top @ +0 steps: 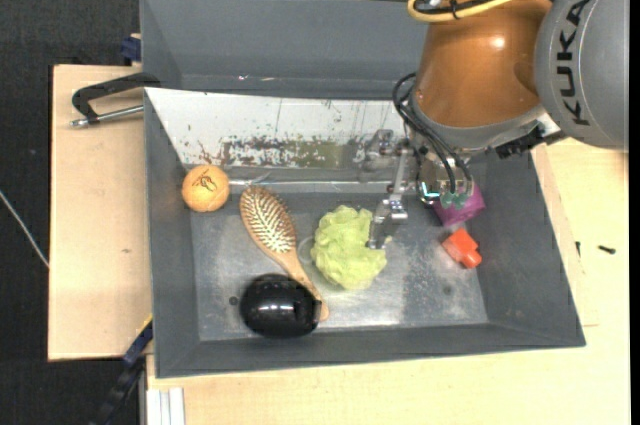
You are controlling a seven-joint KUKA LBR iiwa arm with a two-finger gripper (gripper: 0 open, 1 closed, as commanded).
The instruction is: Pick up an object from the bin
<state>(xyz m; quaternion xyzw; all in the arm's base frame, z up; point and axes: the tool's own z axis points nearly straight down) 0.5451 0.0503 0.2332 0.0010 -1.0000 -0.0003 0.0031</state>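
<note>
One slip: the gripper [385,218], mid-frame, open or closed I cannot tell, may just squash the soft green puff [345,251] beside it.

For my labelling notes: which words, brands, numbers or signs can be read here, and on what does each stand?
"KUKA": on the grey arm, upper right.
Dark mark on the orange ball at the left of the bin: too small to read.
Nothing else bears readable text.

ball [205,189] far left; brush [270,225] beside it; pouf [348,248] centre; block [462,249] right; ovoid [277,305] before brush
</note>
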